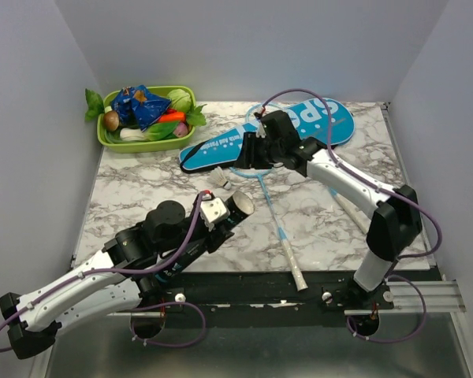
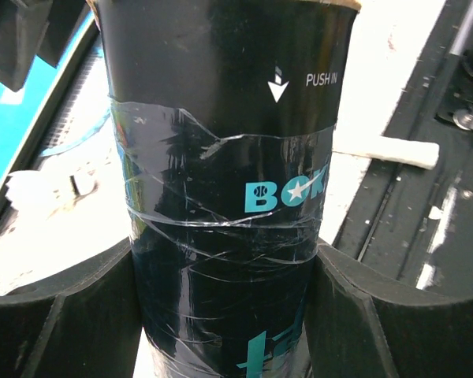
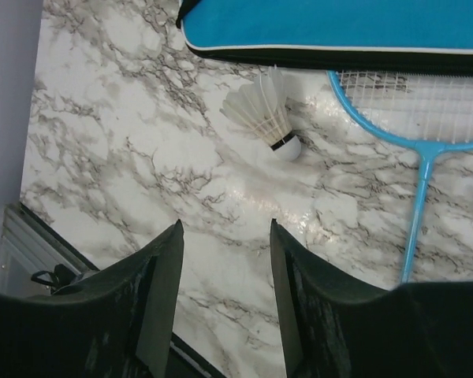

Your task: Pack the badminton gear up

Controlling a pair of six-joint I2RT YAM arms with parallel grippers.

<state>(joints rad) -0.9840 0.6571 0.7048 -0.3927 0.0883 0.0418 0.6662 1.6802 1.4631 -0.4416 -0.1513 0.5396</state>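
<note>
Reading this as early stage: none of the gear looks stowed yet

Left claw [image 2: 225, 315] is pinching the dark tube [image 2: 221, 118] around its body, just off centre toward 8 o'clock in the top view, mouth aimed at centre. Tube wall is too dark to tell if anything is inside

Right claw [image 3: 225, 228] is spread with nothing between the fingers, hanging over bare surface [image 1: 134, 197]. The shuttlecock [image 3: 266, 120] lies loose just beyond its tips at 12 o'clock in the wrist view, cork end toward the racket head

Racket [image 1: 277, 228] is outside the cover [image 1: 315, 126]: head at the cover's near edge, shaft running to 5 o'clock, white butt by the near rail. Cover lies flat at 12 to 1 o'clock

Left to do, my judgement: shuttlecock into tube, rackets into cover

Counts:
- tube 1
- cover 1
- shuttlecock 1 in view
- racket 1 clear; a pale strip under the right arm at 4 o'clock may be a second handle, can't confirm
- green tray [image 1: 134, 146] of toy vegetables 1, at 10 o'clock, not part of the job
</note>
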